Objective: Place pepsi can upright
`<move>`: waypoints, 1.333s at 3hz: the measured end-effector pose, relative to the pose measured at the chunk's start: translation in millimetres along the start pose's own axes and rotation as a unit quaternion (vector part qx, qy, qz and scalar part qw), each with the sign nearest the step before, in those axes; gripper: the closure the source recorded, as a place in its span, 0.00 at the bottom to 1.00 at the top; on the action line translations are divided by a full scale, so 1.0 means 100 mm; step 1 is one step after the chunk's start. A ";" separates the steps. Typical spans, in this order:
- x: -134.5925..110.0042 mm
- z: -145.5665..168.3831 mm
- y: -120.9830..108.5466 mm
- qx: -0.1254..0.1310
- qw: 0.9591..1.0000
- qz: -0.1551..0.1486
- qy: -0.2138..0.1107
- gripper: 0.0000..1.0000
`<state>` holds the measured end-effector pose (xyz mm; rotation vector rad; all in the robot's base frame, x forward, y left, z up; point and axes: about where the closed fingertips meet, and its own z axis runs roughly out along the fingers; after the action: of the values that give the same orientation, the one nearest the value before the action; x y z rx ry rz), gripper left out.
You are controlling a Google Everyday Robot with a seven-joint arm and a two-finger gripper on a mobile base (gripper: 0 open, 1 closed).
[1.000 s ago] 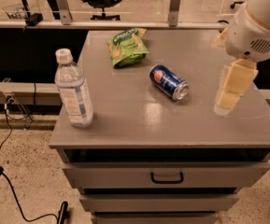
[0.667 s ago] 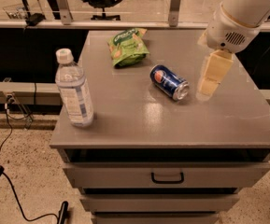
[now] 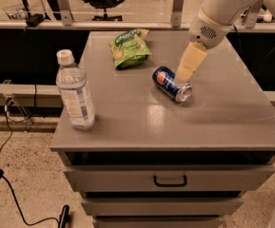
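Observation:
The pepsi can [image 3: 170,83] is dark blue with a round logo and silver ends. It lies on its side near the middle of the grey cabinet top [image 3: 222,108], one silver end turned to the front right. My gripper [image 3: 188,64] hangs from the white arm at the upper right. Its cream tip reaches down just over the can's right half, still a little above it.
A clear water bottle [image 3: 75,91] stands upright at the front left of the top. A green snack bag [image 3: 129,47] lies at the back, left of the can. Drawers with a dark handle [image 3: 170,180] sit below the front edge. Cables lie on the floor at left.
My gripper has moved left across the top, from beside the right edge to directly over the can. The can, bottle and bag have not moved.

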<state>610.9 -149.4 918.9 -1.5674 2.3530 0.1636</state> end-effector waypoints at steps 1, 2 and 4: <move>-0.12 0.10 0.00 -0.003 0.998 0.063 0.003 0.00; -0.24 0.22 0.09 0.010 0.995 0.099 0.019 0.00; -0.33 0.77 0.22 0.030 0.991 0.112 0.060 0.00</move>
<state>617.4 -91.3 854.5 -1.3158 2.5987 0.0489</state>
